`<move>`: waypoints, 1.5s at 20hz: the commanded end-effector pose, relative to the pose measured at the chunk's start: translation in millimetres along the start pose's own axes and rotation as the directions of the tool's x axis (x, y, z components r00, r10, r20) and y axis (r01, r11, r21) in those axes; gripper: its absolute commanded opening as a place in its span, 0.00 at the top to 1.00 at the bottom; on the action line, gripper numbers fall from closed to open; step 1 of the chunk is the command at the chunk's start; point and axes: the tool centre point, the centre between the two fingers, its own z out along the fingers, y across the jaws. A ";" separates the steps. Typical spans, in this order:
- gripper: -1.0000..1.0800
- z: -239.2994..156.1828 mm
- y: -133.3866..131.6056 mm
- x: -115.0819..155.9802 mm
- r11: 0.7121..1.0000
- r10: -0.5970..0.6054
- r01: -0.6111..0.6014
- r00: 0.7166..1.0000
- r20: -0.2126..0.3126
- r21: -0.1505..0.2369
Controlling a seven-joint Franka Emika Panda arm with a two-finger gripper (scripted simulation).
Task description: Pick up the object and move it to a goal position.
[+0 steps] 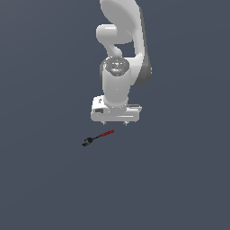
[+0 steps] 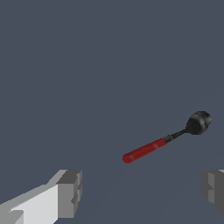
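Above the floor, pincer: the gripper hangs under the white arm, its fingers spread wide with nothing between them; both grey pads show at the edges of the wrist view, with a broad gap of bare floor in the middle.
Just beyond the pincer, object: the object lies flat on the floor, apart from both fingers and not yet between them; in the exterior view it sits a little below the pincer and toward that view's left.
Object's lie: the dark red rod points toward the pincer, the black rounded end away from it; the tool lies slantwise to the line joining the two fingers.
Farther out, floor: the grey floor shows no goal marker in either view.
Done: the approach looks partly made, the pincer being near the tool.
Left: by my reading, lining up over the rod, descending, closing, lifting and carrying to the goal all remain.
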 end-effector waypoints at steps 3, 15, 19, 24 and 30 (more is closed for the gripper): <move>0.04 -2.1 1.1 0.7 1.000 0.002 -0.002 1.000 -0.002 0.001; 0.04 -18.2 8.7 5.8 1.000 0.007 -0.007 1.000 -0.017 0.009; 0.04 -13.3 11.7 5.9 0.999 0.048 -0.048 0.999 -0.016 0.012; 0.04 -2.2 18.3 5.9 0.990 0.138 -0.138 0.990 -0.012 0.020; 0.04 18.0 31.0 5.1 0.953 0.302 -0.301 0.953 -0.005 0.029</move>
